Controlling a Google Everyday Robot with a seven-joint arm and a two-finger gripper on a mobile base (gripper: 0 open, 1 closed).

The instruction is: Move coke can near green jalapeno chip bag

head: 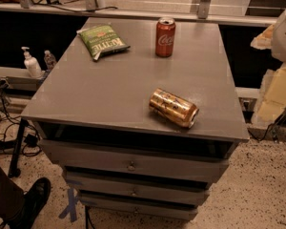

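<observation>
The coke can stands upright at the back of the grey cabinet top, right of centre. It is red with white script and a silver top. The green jalapeno chip bag lies flat at the back left, about a can's height to the left of the coke can. My gripper is partly in view. Only pale parts of it show at the right edge, off the cabinet.
A shiny gold-bronze can lies on its side near the front right of the top. The cabinet has drawers below. A pump bottle stands on a low ledge at left. A person's shoe is at bottom left.
</observation>
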